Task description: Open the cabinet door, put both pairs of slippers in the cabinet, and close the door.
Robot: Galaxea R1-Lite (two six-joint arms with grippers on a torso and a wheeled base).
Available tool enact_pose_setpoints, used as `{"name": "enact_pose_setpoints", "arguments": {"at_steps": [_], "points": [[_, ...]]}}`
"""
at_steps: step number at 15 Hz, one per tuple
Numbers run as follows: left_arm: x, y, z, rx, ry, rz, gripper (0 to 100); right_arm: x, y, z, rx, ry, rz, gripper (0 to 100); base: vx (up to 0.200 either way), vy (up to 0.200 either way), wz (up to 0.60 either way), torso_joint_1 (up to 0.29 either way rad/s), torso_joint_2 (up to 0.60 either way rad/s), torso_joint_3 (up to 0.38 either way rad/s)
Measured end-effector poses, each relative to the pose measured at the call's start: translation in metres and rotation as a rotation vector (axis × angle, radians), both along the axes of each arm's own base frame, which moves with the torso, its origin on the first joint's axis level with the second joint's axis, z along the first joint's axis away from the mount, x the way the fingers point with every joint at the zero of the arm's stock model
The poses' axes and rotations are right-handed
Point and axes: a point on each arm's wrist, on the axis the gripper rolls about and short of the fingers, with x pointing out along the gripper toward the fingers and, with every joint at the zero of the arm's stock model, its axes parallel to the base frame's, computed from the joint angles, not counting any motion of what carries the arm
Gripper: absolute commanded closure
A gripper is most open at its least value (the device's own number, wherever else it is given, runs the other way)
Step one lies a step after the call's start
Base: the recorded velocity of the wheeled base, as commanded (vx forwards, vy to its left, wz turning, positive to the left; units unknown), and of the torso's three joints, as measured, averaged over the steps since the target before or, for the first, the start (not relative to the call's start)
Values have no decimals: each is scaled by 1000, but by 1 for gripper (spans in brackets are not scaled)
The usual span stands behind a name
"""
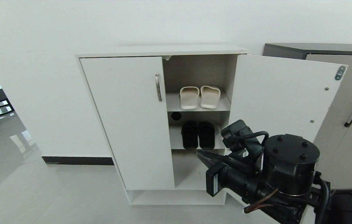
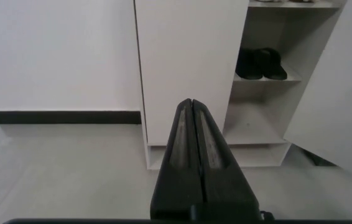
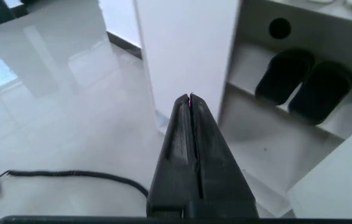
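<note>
Both pairs sat inside the cabinet (image 1: 163,49) when I looked: the beige slippers (image 1: 199,97) side by side on the upper shelf, the black slippers (image 1: 197,134) on the shelf below, so I judged that only the closing was left. The right door (image 1: 281,96) stood swung wide, inner face towards me; the left door (image 1: 123,118) was shut, its metal handle (image 1: 158,87) at the inner edge. The right gripper (image 1: 199,153) hung in front of the lower compartment, its fingers pressed together on nothing; the left gripper (image 2: 191,104) was likewise closed and empty, low over the floor and well short of the cabinet. I reckoned the door a stiff, light panel that would swing freely on its hinges and was best pushed near its free edge. Its own handle lay on the far face, hidden from me, and my right arm covered its lower corner.
</note>
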Motion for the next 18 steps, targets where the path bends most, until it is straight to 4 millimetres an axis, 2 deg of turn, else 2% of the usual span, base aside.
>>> {"name": "enact_pose_setpoints", "arguments": {"at_steps": [3, 7, 12, 14, 16, 18], "points": [[0, 0, 0, 0, 0, 0, 100, -1, -2, -1, 48, -27, 86, 100, -200, 0, 0, 2, 2, 1], [0, 0, 0, 0, 1, 1, 100, -3, -11, -15, 96, -67, 198, 100, 0, 0, 0, 0, 0, 0], [0, 0, 0, -2, 2, 2, 100, -3, -8, -34, 103, -66, 231, 100, 0, 0, 0, 0, 0, 0], [0, 0, 0, -2, 2, 1, 100, -8, -8, -35, 150, -107, 258, 100, 0, 0, 0, 0, 0, 0], [0, 0, 0, -8, 2, 4, 100, -19, -10, -45, 123, -96, 332, 100, 0, 0, 0, 0, 0, 0], [0, 0, 0, -7, 0, 6, 100, -24, -14, -46, 116, -96, 346, 100, 0, 0, 0, 0, 0, 0]]}}
